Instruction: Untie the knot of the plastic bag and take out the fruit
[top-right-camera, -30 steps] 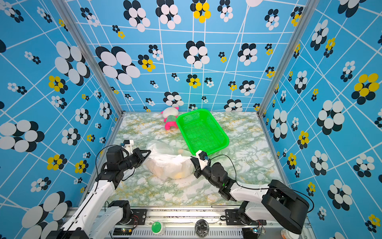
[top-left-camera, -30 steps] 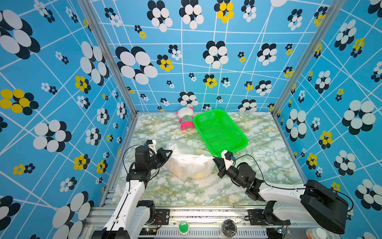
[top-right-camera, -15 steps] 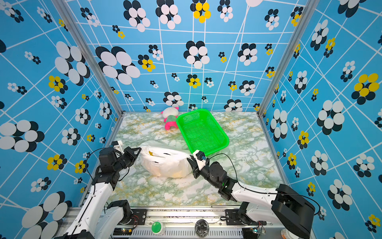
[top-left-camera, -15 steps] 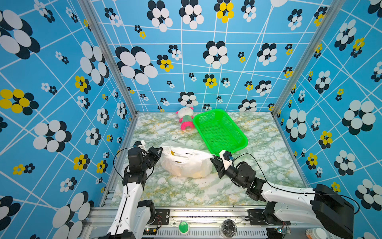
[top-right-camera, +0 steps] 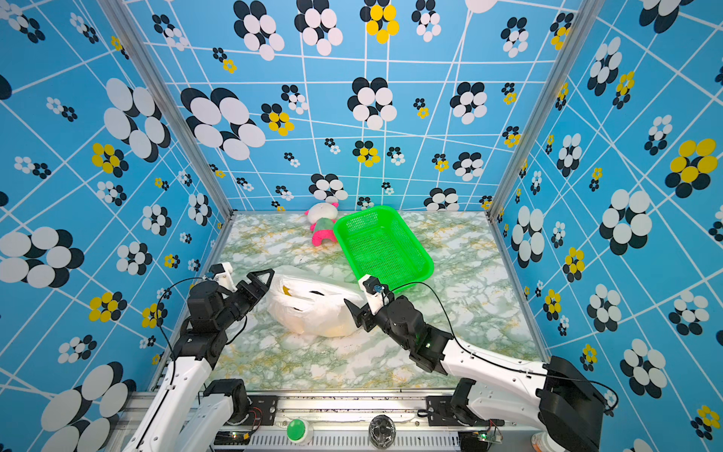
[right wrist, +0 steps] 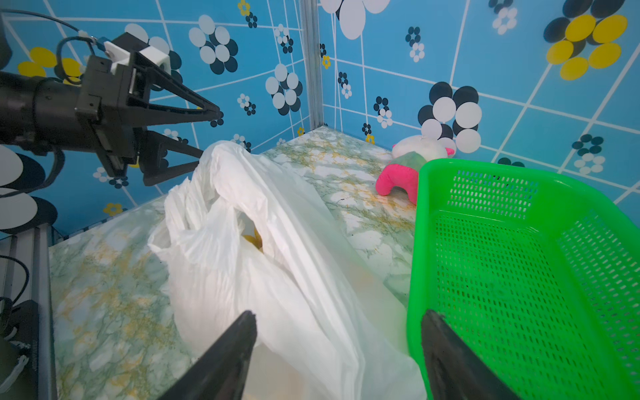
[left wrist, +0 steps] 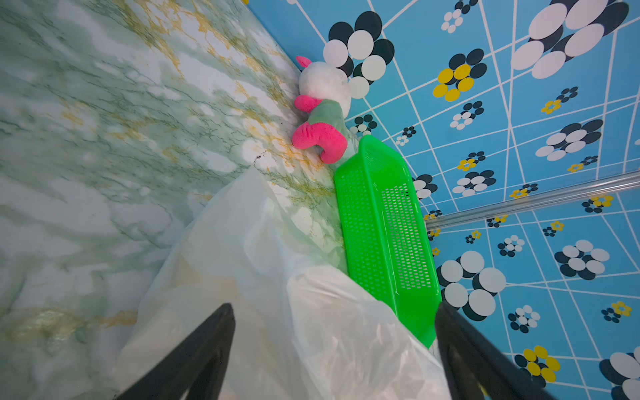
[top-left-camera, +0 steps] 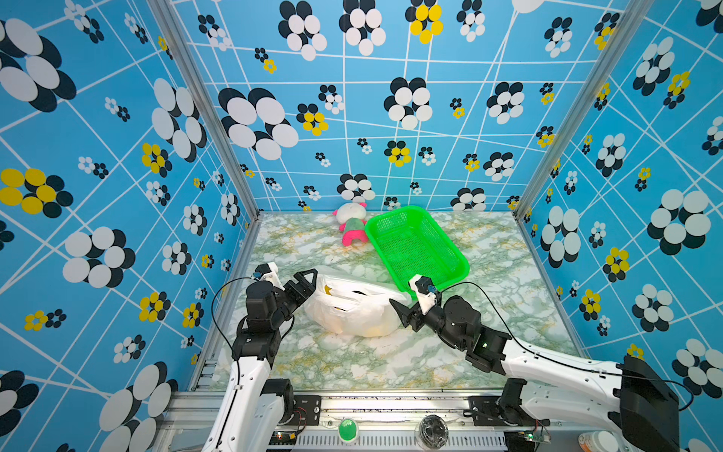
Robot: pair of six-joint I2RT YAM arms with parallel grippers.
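The plastic bag (top-left-camera: 352,313) (top-right-camera: 313,313) stands upright on the marble floor between my two grippers. Its mouth gapes and its handles hang slack. The knot is not in view. A bit of yellow fruit (right wrist: 254,239) (top-left-camera: 328,290) shows in the opening, and more yellow shines through the bag's front. My left gripper (top-left-camera: 309,283) (top-right-camera: 266,283) (right wrist: 209,135) is open at the bag's left top edge, and nothing is pinched in the left wrist view (left wrist: 334,308). My right gripper (top-left-camera: 397,311) (top-right-camera: 351,313) (right wrist: 338,314) is open against the bag's right side.
An empty green mesh basket (top-left-camera: 416,246) (top-right-camera: 383,244) (left wrist: 381,225) (right wrist: 519,277) stands just behind and to the right of the bag, close to my right gripper. A white, pink and green plush doll (top-left-camera: 350,223) (top-right-camera: 322,223) (left wrist: 322,104) (right wrist: 405,169) lies at the back wall.
Both grippers were shut on the bag's ends and drew them apart. Both have now opened and let go, and the bag still stands upright between them.
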